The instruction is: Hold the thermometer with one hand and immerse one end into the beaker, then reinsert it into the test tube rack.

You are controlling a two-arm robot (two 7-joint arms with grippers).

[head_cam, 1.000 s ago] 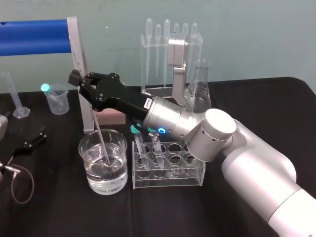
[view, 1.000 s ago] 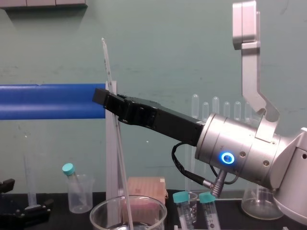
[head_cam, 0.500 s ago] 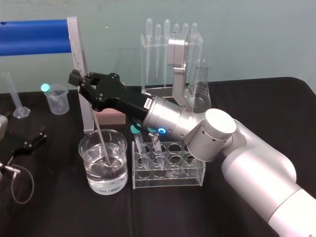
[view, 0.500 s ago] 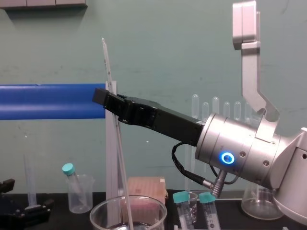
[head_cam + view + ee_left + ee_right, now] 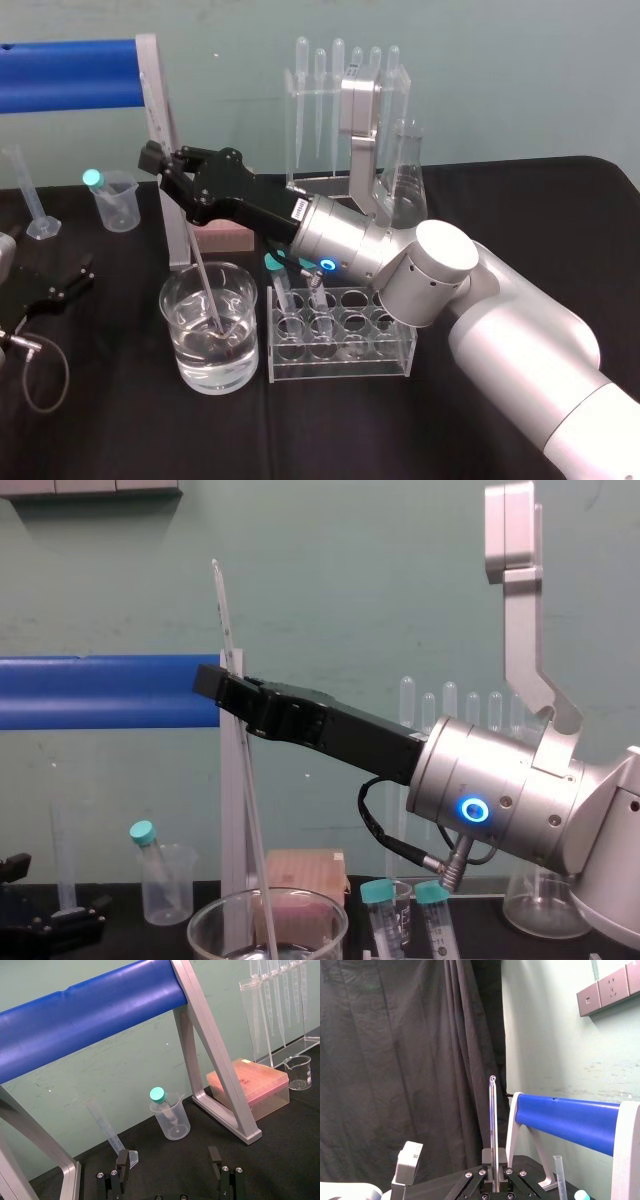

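A blue bar [image 5: 65,75] spans a silver frame [image 5: 163,130]; clear pipettes [image 5: 319,110] hang behind, near a pink box [image 5: 250,1082] on the black counter [image 5: 120,430].

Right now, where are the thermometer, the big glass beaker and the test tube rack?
thermometer [image 5: 222,610], chest view, on its upper stem.
beaker [image 5: 212,375], head view, on its front wall, low down.
test tube rack [image 5: 340,362], head view, on its clear front wall.

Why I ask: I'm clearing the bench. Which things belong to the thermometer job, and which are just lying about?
In use: thermometer, right end effector gripping it, glass beaker, test tube rack.
Lying about: pipettes, conical flask, plastic beaker, graduated cylinder, pink box; left end effector parked open, far left.
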